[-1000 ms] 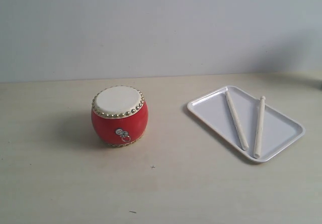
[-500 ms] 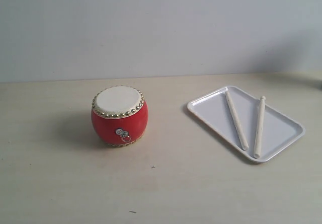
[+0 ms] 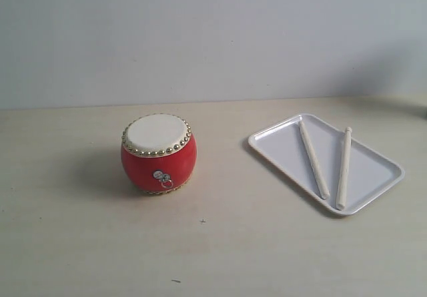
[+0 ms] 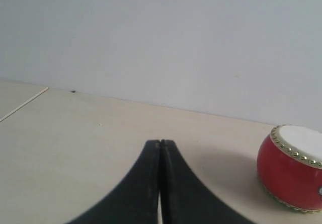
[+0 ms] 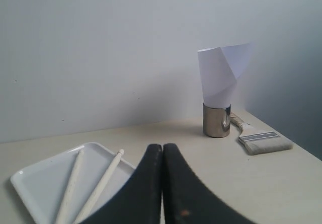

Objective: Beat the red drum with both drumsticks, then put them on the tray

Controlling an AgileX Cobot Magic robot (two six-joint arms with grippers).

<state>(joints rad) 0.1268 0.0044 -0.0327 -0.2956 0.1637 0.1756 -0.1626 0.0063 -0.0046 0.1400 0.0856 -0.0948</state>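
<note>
Left end effector, right end effector closed (empty), 2 drumsticks within tray rim, drum apart

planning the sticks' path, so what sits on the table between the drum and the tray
Nothing sits there. In the exterior view the stretch of table between the drum and the tray is bare wood.

Exterior view: looking down at a slant across the table toward the wall, taking in red drum and tray; left wrist view: sitting low, facing the wall over the left gripper, sharing the red drum; right wrist view: equally low, over the right gripper, sharing the tray.
</note>
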